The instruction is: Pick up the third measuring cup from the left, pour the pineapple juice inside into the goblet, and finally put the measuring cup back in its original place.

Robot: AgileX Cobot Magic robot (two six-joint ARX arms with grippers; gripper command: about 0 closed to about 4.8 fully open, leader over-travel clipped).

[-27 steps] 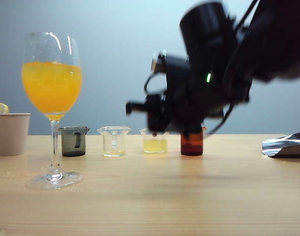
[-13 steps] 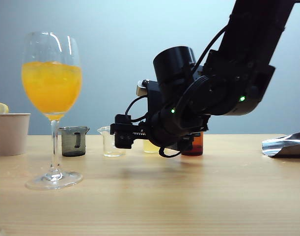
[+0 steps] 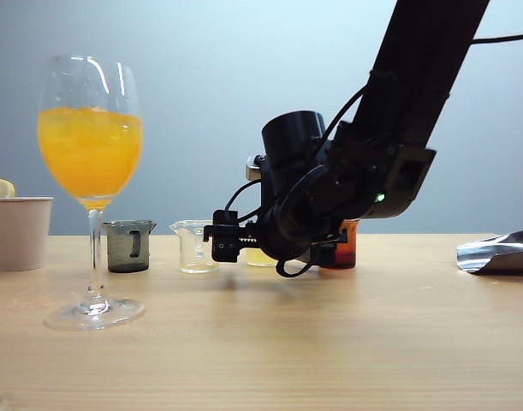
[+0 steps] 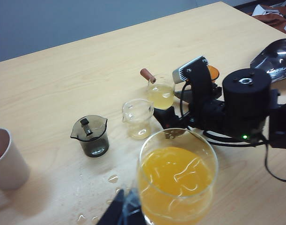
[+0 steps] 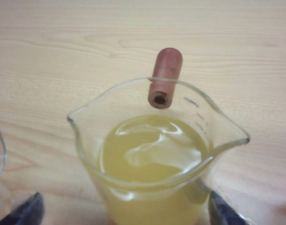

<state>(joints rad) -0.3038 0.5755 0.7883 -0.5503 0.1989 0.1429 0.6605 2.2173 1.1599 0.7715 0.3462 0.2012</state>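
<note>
The third measuring cup (image 5: 152,154) is a small clear beaker with a brown peg (image 5: 165,77) at its rim, and it holds pale yellow pineapple juice (image 5: 154,150). It stands on the wood table. My right gripper (image 5: 126,213) is open, with one dark fingertip (image 5: 25,213) on each side of the cup and apart from its wall. In the exterior view the right gripper (image 3: 235,241) hangs low over the table and hides most of that cup (image 3: 259,255). The goblet (image 3: 90,145) stands at the left, its bowl full of orange juice. My left gripper (image 4: 126,211) is high over the table on the near side of the goblet (image 4: 178,178), its fingers together and holding nothing.
A beige paper cup (image 3: 20,231) stands at the far left. In the row of cups are a dark grey cup (image 3: 128,246), a clear cup (image 3: 197,246) and an amber cup (image 3: 345,248). A silver foil bag (image 3: 501,253) lies at the right. Droplets (image 4: 112,178) wet the table near the goblet.
My right arm has come down from above the cups to table level and reached leftward. Its fingers now stand on either side of the third cup.
</note>
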